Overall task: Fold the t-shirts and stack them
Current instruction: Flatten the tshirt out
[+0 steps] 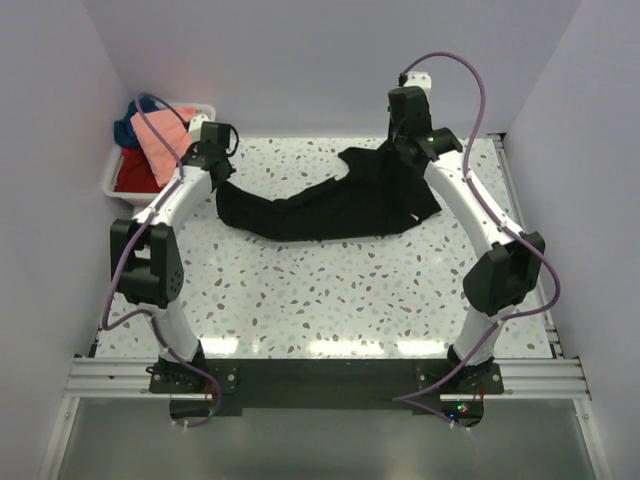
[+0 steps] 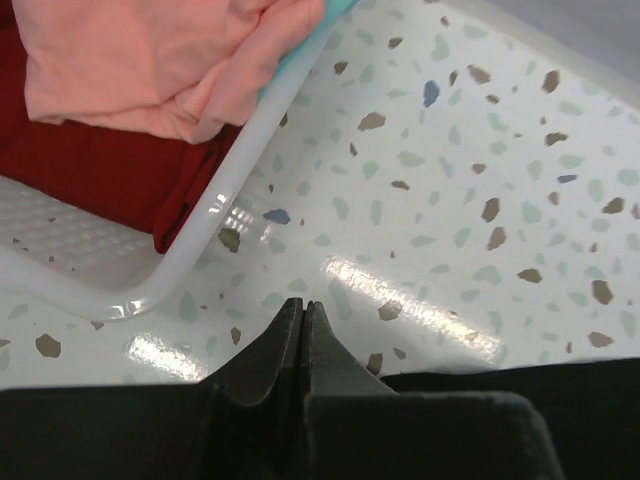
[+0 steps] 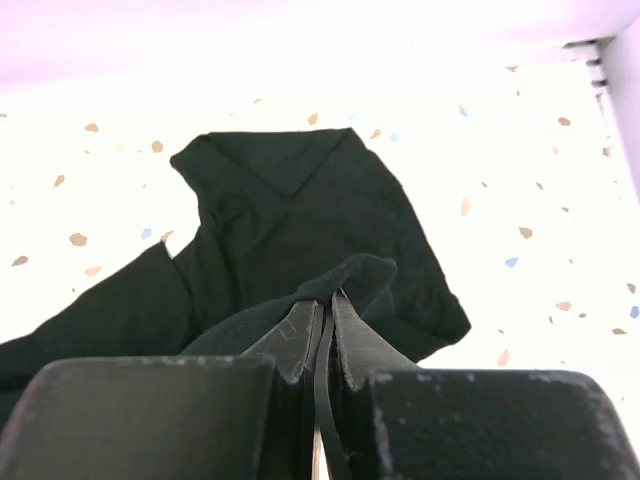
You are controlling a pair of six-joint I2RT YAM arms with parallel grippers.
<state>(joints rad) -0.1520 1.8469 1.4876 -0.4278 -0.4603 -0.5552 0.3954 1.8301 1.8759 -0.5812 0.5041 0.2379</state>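
Well, at the far left we see the white bin [image 1: 108,182] on the table [image 1: 330,300]. The salmon-pink t-shirt [image 1: 160,150] is heaped over the red t-shirt [image 1: 133,176] inside it, and the dark blue t-shirt [image 1: 124,130] shows only as a scrap at the back. In the left wrist view the bin is cut off by the frame, so we see just a curved stretch of its rim with pink cloth spilling over red.

The left gripper [image 2: 303,318] sits just beside that bin, above the left end of the black t-shirt [image 1: 330,205]. Its fingers are pressed tip to tip. We make out no cloth between the tips. A dark strip at the lower right of that view may be the shirt, but the gripper's body hides most of it, so we cannot tell whether any cloth is caught.

The black t-shirt lies rumpled across the far half of the table, stretched between the two arms, its neck label not visible.

At the right, the right gripper [image 3: 328,300] is clamped on a raised fold of this shirt. The cloth climbs to the fingertips and wraps over them, while the rest lies spread beyond them.
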